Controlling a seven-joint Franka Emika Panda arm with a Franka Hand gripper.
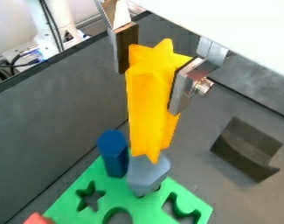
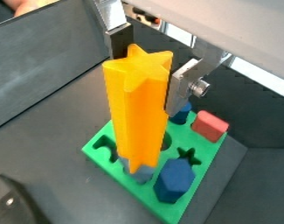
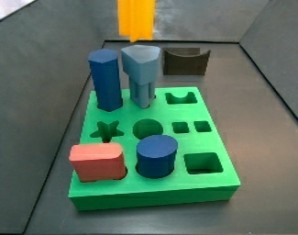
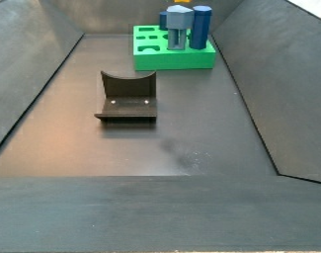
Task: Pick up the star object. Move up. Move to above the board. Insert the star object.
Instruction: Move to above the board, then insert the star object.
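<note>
My gripper [image 1: 154, 70] is shut on the star object [image 1: 150, 96], a tall orange-yellow ridged prism. The silver fingers clamp its upper end in both wrist views, and the gripper [image 2: 150, 74] holds the star object [image 2: 138, 105] upright. It hangs above the green board [image 1: 74, 206]. In a side view only its lower end [image 3: 137, 18] shows, high above the board's [image 3: 151, 188] far edge, over the grey-blue peg [image 3: 141, 73]. The star hole [image 3: 108, 129] is open. The gripper is out of both side views.
A blue hexagonal column [image 3: 104, 78], a red block [image 3: 97, 162] and a blue cylinder [image 3: 156, 154] stand in the board. A dark brown arch block [image 3: 185, 61] lies on the floor beside the board [image 4: 176, 57], as the arch block [image 4: 125, 99] shows in both side views. Grey bin walls surround the floor.
</note>
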